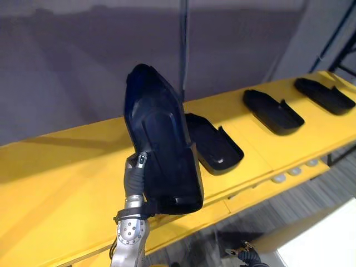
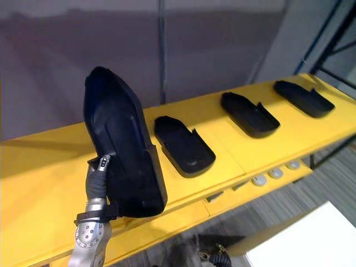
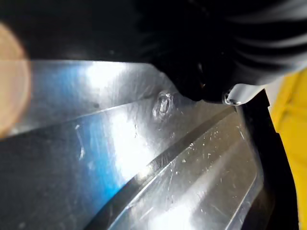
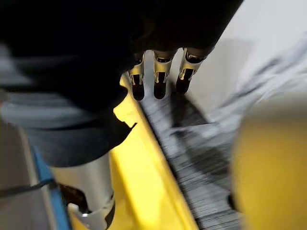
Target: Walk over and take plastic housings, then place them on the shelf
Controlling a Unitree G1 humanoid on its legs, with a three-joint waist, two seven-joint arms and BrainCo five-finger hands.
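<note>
Left hand (image 1: 135, 177) grips a housing (image 1: 161, 133) upright over the yellow shelf (image 1: 55, 178), thumb pinching its face. Second housing (image 1: 214, 146), third housing (image 1: 272, 111) and fourth housing (image 1: 324, 94) lie flat rightward. Right hand (image 4: 160, 79) hangs loose-fingered and empty.

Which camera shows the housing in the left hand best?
Right eye view: the held housing in the left hand shows whole, clear of the housings on the shelf. Left eye view has it overlapping one; left wrist view, a shiny close-up patch.

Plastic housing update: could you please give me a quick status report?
Left robot hand gripping housing, upright at yellow shelf. Right robot hand open. Three more housings lie on shelf.
</note>
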